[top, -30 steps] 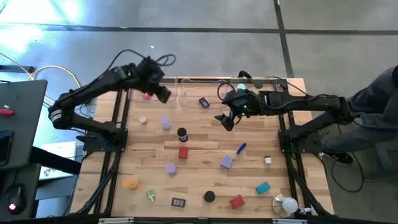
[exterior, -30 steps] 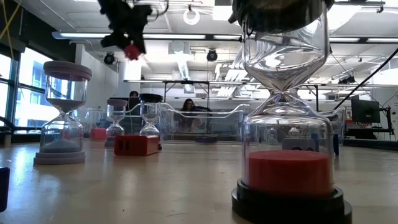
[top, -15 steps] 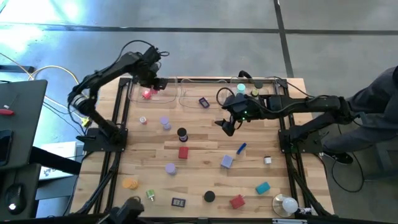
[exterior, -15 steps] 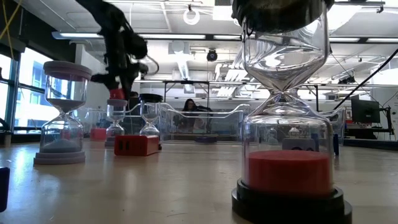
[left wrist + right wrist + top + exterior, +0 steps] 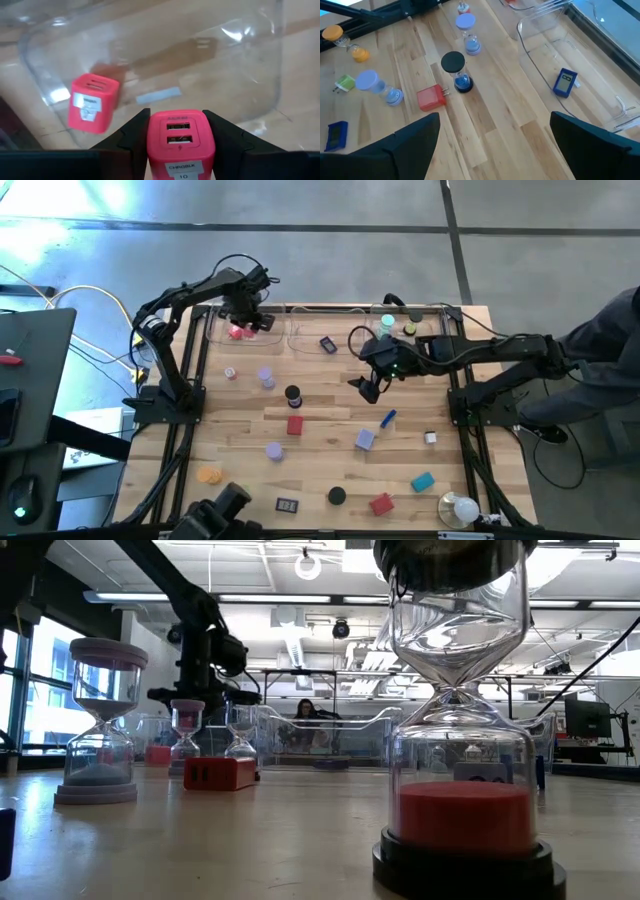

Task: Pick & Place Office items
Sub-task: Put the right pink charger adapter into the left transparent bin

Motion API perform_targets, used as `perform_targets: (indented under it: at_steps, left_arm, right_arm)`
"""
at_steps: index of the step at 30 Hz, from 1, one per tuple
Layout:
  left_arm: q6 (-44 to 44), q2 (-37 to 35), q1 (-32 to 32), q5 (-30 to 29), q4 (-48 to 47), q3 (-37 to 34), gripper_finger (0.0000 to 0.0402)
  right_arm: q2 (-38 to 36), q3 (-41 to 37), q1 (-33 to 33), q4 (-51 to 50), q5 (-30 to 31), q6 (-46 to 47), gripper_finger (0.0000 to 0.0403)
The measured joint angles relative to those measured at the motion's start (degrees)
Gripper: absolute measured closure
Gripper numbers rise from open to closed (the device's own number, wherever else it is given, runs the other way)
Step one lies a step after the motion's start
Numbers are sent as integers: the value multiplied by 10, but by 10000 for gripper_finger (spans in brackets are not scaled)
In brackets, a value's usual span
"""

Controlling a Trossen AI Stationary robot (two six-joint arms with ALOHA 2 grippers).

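Observation:
My left gripper [image 5: 247,320] is at the far left of the table, over the left clear tray [image 5: 250,60], shut on a pink-red charger block [image 5: 181,145]. A second pink-red block [image 5: 92,102] lies on that tray's floor. My right gripper [image 5: 366,387] hangs open over the table's middle, with nothing between its fingers [image 5: 420,137]. Well to its left stand a black-capped hourglass [image 5: 455,70] and a lavender-capped one [image 5: 466,27], and a red block [image 5: 431,97] lies beside them. More blocks, capped hourglasses and a blue stick [image 5: 388,418] are scattered over the near half. My left gripper pinches the pink-red block by two opposite side faces [image 5: 156,137], one finger [image 5: 135,135] on each side. The face with the two slots looks back at the wrist camera. The block is inside the tray's outline; whether it rests on the tray floor I cannot tell.
Clear trays line the far edge; the middle one [image 5: 600,75] holds a small blue device [image 5: 565,82], and the right one holds a teal cap [image 5: 388,323]. A white bulb [image 5: 461,508] sits at the near right corner. A person [image 5: 605,350] stands beyond the right edge.
My left gripper has come down from high above the table into the left tray at the far edge, turning at the wrist, still shut on the pink-red block. My right gripper has edged a little toward the near edge, staying open.

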Motion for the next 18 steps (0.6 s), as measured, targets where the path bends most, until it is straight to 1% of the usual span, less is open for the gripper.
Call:
perform_targets:
  at_steps: [4, 14, 18]
  left_arm:
    - [-5, 0, 0, -8, 3, 0, 235]
    - [12, 0, 0, -10, 4, 0, 229]
    - [-10, 0, 0, -26, 4, 0, 228]
  right_arm:
    - [0, 0, 0, -3, 0, 11, 35]
    - [0, 0, 0, -3, 0, 10, 35]
    - [0, 0, 0, -3, 0, 10, 35]
